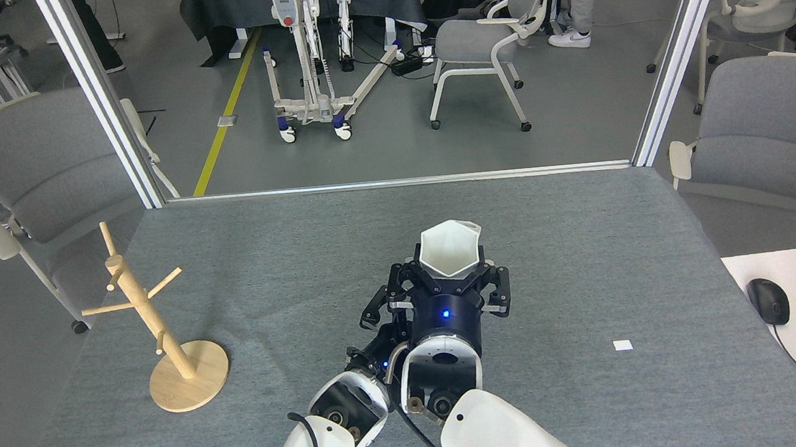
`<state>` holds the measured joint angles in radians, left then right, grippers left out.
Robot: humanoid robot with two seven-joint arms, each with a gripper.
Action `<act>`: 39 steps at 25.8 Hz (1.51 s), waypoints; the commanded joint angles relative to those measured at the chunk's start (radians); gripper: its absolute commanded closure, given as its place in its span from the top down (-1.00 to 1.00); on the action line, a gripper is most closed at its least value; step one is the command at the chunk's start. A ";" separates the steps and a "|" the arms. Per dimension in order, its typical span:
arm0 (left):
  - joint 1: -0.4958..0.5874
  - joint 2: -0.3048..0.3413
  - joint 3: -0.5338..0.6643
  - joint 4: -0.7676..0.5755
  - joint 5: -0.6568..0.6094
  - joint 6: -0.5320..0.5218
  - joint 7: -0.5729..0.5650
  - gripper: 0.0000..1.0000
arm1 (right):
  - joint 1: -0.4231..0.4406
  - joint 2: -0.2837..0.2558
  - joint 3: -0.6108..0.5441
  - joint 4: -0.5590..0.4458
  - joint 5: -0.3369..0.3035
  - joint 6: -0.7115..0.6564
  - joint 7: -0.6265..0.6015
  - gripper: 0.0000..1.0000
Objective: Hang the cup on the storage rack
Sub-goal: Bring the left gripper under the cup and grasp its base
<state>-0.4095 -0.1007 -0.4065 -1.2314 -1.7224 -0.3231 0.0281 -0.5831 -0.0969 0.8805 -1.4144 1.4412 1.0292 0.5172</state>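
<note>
Handover looks under way: right gripper (455, 285) holds the cup (450, 251) clamped in its jaws above mid-tabletop (286, 262), left gripper (386, 314) tucked beside it, jaws unreadable, storage rack (155, 324) well apart leftward, awaiting transfer.

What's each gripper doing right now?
Right gripper: shut on the cup.
Left gripper: mostly hidden behind the right, cannot tell.

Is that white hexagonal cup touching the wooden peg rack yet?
Apart. The head view shows the white hexagonal cup held mid-table in the right gripper, with bare grey table between it and the wooden peg rack.
</note>
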 commanded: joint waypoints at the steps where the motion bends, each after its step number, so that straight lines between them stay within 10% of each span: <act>1: -0.025 -0.011 0.006 0.007 0.004 -0.005 0.001 0.98 | 0.000 0.008 0.035 0.020 -0.002 0.003 0.018 -0.71; 39: -0.083 -0.034 0.101 0.142 0.006 0.015 -0.034 0.87 | 0.078 0.088 0.141 0.045 0.002 0.018 0.018 -0.81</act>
<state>-0.4936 -0.1369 -0.3382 -1.0657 -1.7176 -0.3123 -0.0406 -0.5051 -0.0078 0.8990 -1.3724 1.4449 1.0497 0.5293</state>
